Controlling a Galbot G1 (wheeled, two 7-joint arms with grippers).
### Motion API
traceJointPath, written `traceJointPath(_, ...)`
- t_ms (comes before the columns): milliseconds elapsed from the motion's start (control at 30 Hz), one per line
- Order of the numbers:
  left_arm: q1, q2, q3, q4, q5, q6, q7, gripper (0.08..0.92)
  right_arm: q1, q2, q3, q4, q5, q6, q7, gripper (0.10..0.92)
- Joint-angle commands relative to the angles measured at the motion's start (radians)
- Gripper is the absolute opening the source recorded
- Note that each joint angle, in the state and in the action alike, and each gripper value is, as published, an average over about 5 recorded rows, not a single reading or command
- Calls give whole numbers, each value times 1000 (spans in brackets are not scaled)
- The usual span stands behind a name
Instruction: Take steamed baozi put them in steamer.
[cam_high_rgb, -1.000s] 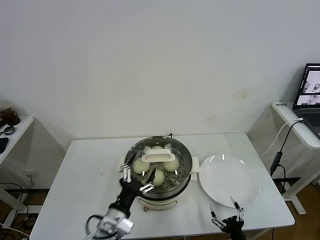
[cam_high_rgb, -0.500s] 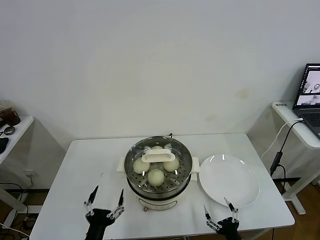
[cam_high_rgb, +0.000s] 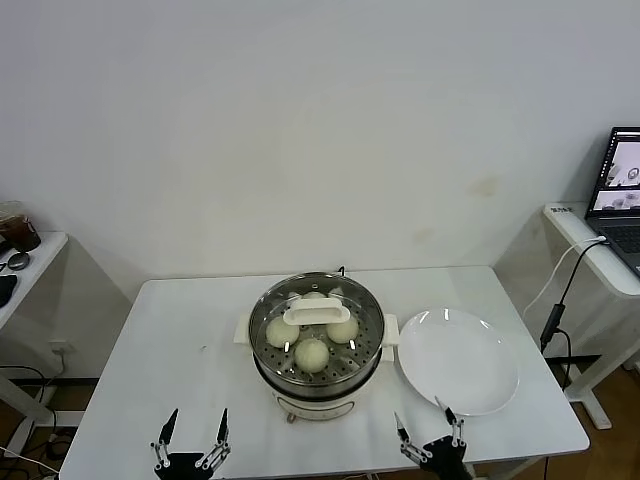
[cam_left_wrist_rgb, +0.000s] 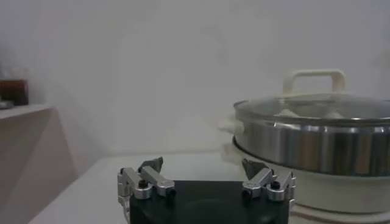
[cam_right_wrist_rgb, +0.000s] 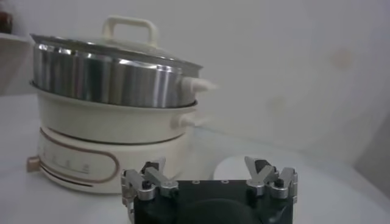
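I have both arms parked low at the near edge of the counter (cam_high_rgb: 180, 330). The left tool (cam_high_rgb: 192, 440) sits in front of and to the left of the steamer (cam_high_rgb: 316, 345), the right tool (cam_high_rgb: 428, 438) just in front of the white plate (cam_high_rgb: 458, 360). Both stand with fingers spread wide and hold nothing.

The steamed baozi (cam_high_rgb: 312, 353) are inside the steamer, on its perforated tray, and the glass lid (cam_high_rgb: 317, 315) with its cream handle sits on top of the pot. The plate is bare. So I judge the loading step done and the task at or near its end; if anything remains, it calls only for keeping the arms clear of the pot.

From the head view I count three buns clearly and a fourth only partly, behind the lid handle, so I cannot fully confirm the number. The wrist views show the steamer side-on, its steel wall hiding the tray; only pale bun tops show through the glass in the left one. The arms themselves are mostly cut off at the frame edge.
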Motion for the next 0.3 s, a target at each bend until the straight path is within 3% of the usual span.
traceJointPath(33,24,-13,-25,32,-38,-39,13,823,-5,-7,-37,38,66,-90,17,823)
traceJointPath(300,18,-12,-19,36,-30,-34,21,823,-10,-13,-32,50,63,-115,39,823)
